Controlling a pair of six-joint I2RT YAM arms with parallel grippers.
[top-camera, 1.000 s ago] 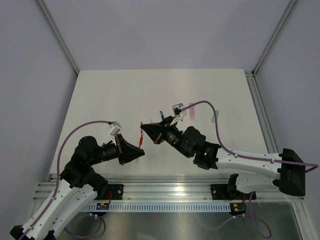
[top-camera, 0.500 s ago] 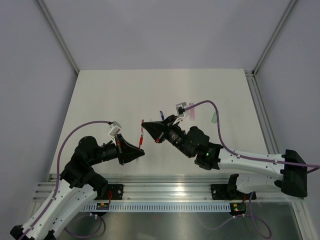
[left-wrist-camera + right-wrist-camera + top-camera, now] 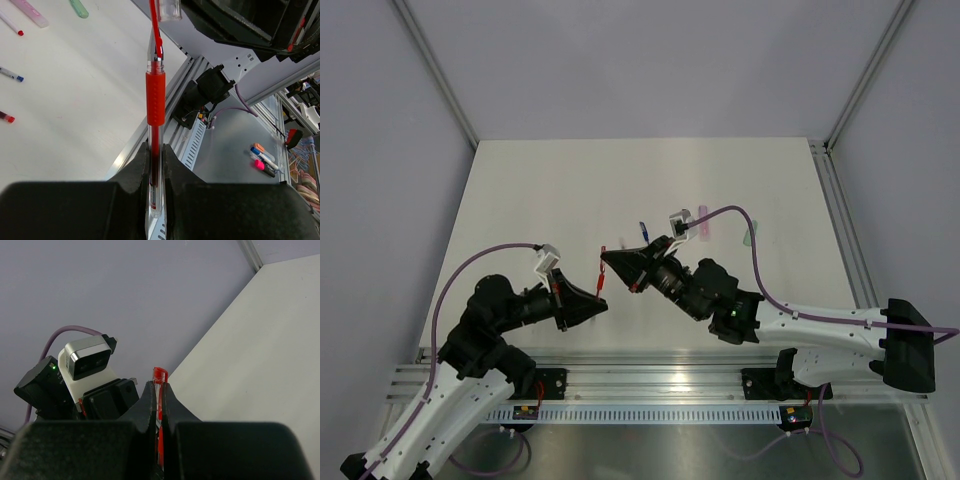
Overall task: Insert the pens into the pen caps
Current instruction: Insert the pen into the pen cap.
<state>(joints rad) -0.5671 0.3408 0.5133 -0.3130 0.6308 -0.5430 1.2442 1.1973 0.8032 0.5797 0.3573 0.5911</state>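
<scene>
Mostly out of frame, pen cap (image 3: pixel 170 9) above red pen (image 3: pixel 155 100)

Two white-shelled arms: left arm (image 3: pixel 430 405) and right arm (image 3: pixel 820 322), both with chunky black joints. Purple cables (image 3: pixel 470 262) loop to boxy white wrist cameras (image 3: pixel 549 256). The left gripper (image 3: pixel 156 152) and right gripper (image 3: pixel 159 390) are matte black wedges. A green light (image 3: pixel 731 320) glows on the left arm.

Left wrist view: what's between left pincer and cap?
Only the red pen, held in the left pincer, pointing at the cap, per left wrist view.
</scene>
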